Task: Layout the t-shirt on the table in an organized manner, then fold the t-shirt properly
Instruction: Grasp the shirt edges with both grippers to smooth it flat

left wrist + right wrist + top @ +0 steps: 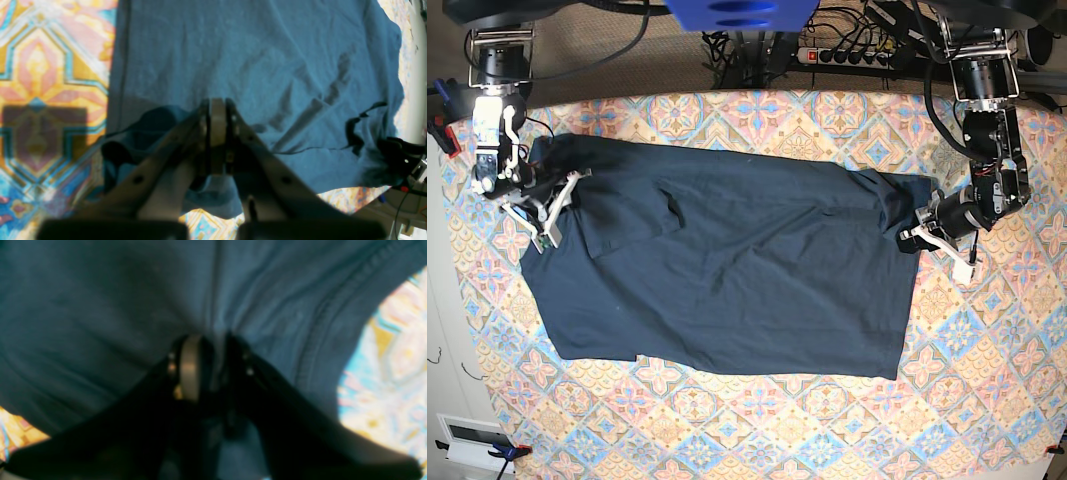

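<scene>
Fabric is what you are looking at across most of the base view: the large dark navy-teal soft t-shirt (727, 270) is lying spread over the wide table covered in a colourful tile-pattern cloth of blue, pink, orange and cream diamonds (967, 340). The shirt is sitting roughly in the middle of the table, with patterned cloth showing all round it. A folded flap is lying over the upper left part of the body in that view, and creases are running across the rest.

Your left gripper (217, 116) is sitting at the shirt's edge on the base view's right. Its jaws are pressed tightly together, and in the left wrist view bunched shirt fabric is gathered just below and around the fingers, so you are pinching the t-shirt there. The cloth beyond it is lying fairly flat, with diagonal wrinkles.

Your right gripper (208, 355) is sitting at the opposite edge, on the base view's left. In the right wrist view its jaws are slightly open around a narrow ridge of the t-shirt, with folds radiating out from it; a stitched seam (320, 326) is curving past just beside it. That view is blurred, so finer detail is not readable.
</scene>
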Controlling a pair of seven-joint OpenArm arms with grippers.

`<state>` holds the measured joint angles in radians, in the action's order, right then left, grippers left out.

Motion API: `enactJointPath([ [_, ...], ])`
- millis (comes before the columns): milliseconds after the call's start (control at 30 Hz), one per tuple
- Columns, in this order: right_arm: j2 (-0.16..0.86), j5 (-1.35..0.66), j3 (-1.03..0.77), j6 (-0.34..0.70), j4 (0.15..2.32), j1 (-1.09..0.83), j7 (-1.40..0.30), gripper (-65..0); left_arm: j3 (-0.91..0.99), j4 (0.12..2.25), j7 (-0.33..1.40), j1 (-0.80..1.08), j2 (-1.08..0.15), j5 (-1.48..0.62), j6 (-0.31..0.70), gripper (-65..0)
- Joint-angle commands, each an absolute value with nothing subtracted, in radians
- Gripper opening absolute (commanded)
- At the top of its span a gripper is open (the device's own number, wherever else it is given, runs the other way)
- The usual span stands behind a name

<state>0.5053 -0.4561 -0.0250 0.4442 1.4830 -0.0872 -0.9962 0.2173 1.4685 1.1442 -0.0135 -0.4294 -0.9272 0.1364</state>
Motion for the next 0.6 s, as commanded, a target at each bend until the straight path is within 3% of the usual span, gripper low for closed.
enactJointPath([
  [0,0.529,-0.466,-0.053,0.444,1.515,-0.087,-0.983,-45.2,0.222,1.486,1.133,-0.03,-0.446,-0.943,0.143,-65.0],
  [100,0.529,-0.466,-0.093,0.444,1.558,-0.124,-0.989,-38.2,0.22,1.486,1.133,-0.03,-0.443,-0.943,0.143,-65.0],
  [200,0.53,-0.466,-0.093,0.444,1.598,-0.15,-0.99,-38.1,0.22,1.486,1.133,-0.03,-0.443,-0.943,0.143,-65.0],
  [300,0.53,-0.466,-0.088,0.444,1.62,-0.171,-0.99,-42.7,0.22,1.486,1.133,-0.031,-0.441,-0.943,0.143,-65.0],
  [433,0.53,-0.467,-0.087,0.444,1.621,-0.18,-0.992,-54.0,0.22,1.486,1.133,-0.031,-0.443,-0.943,0.143,-65.0],
  [567,0.53,-0.467,-0.087,0.444,1.623,-0.18,-0.992,-58.0,0.22,1.486,1.133,-0.031,-0.443,-0.943,0.143,-65.0],
])
